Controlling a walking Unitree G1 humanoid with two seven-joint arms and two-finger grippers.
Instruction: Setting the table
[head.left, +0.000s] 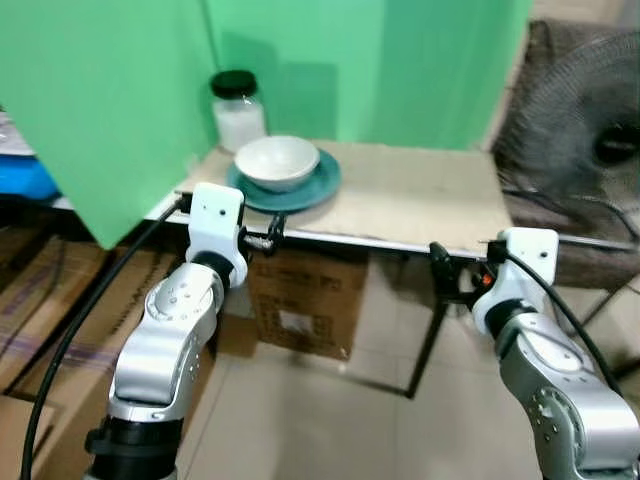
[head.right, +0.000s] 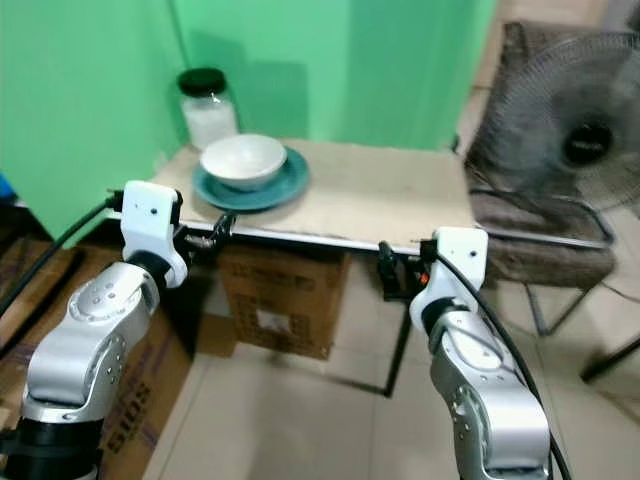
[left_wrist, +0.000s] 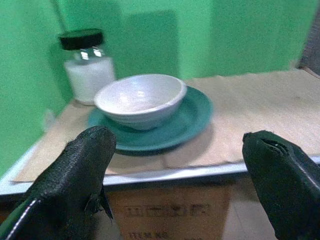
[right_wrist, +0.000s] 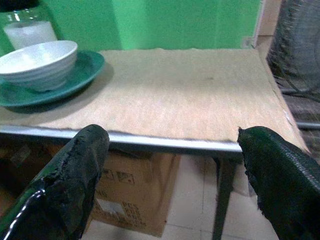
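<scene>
Head cameras: a white bowl (head.left: 277, 161) sits on a teal plate (head.left: 312, 186) at the near left corner of the mat-covered table (head.left: 430, 205), a black-lidded jar (head.left: 237, 110) just behind them, with the left gripper (head.left: 272, 236) and right gripper (head.left: 441, 270) held at the table's front edge and a fan (head.left: 585, 140) to the right. Wrist cameras: each gripper's fingers stand wide apart, holding nothing. Under the table, the head views show a cardboard box (head.left: 305, 300).
</scene>
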